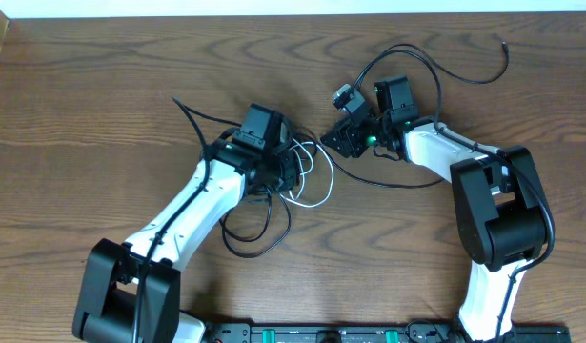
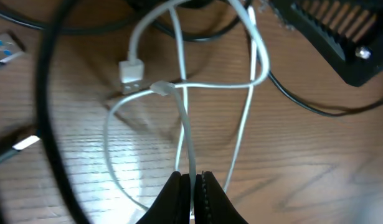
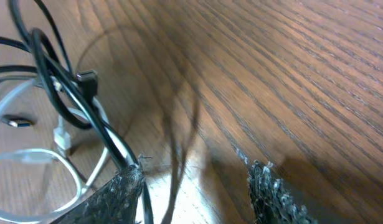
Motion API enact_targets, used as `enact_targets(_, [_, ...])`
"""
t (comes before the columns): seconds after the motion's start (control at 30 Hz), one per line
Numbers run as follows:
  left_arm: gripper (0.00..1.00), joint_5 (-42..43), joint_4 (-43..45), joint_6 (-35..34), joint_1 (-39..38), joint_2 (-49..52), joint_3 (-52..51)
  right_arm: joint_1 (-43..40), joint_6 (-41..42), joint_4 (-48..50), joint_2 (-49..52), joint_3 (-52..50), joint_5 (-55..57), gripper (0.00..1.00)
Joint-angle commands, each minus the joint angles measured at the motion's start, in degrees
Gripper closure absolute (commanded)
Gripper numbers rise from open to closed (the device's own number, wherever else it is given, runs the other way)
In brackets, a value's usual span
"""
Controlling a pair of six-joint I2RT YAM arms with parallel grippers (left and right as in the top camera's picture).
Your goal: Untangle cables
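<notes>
The left gripper point(image 2: 192, 182) has its fingers pressed together on a strand of the white cord point(image 2: 186, 118). The cord rises from the tips and loops over itself just ahead, with its plug point(image 2: 132, 73) lying on the table point(image 2: 316, 162). The black cord point(image 3: 85, 112) crosses those loops and runs against one finger point(image 3: 119, 193) of the right gripper point(image 3: 194, 186), whose fingers stand spread above the wood. In the overhead view the two grippers sit near each other, with the tangle between them.

A dark brown wooden table point(image 1: 92, 86) with bold, wavy grain fills nearly the whole scene. A pale white strip point(image 1: 273, 7) runs along its far edge, and a black rail point(image 1: 302, 333) along the near edge. Soft light leaves pale sheen on the wood.
</notes>
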Motion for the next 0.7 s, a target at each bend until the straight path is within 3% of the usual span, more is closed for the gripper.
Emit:
enact_targets(0.0, [0.92,3.1,1.2,0.1,-1.1,-0.3,0.4,0.4,4.5,2.2,0.0,1.1,-3.8,0.44])
enact_targets(0.1, [0.84,3.3,2.2,2.7,-1.0,-0.3,0.4,0.3,12.7,5.4,0.0,1.1,-4.0,0.44])
enact_targets(0.17, [0.83,3.4,2.2,2.6,-1.1,-0.3,0.4,0.3,12.7,5.3,0.0,1.1,-3.5,0.45])
enact_targets(0.23, [0.76,3.4,1.9,2.6,-1.1,-0.3,0.4,0.3,12.7,5.0,0.0,1.1,-2.4,0.44])
enact_targets(0.37, [0.50,3.6,0.2,2.3,-1.8,-0.3,0.4,0.2,12.7,4.9,0.0,1.1,-1.8,0.44])
enact_targets(0.43, [0.45,3.4,-0.5,2.3,-2.6,-0.3,0.4,0.2,12.7,4.9,0.0,1.1,-1.8,0.44])
enact_targets(0.53, [0.22,3.4,-1.8,-0.3,-3.0,-0.3,1.7,0.2,12.8,5.0,0.0,1.1,-1.8,0.44])
enact_targets(0.67, [0.16,0.2,-4.4,-2.7,-3.0,-0.3,8.5,0.2,12.8,5.0,0.0,1.1,-1.8,0.44])
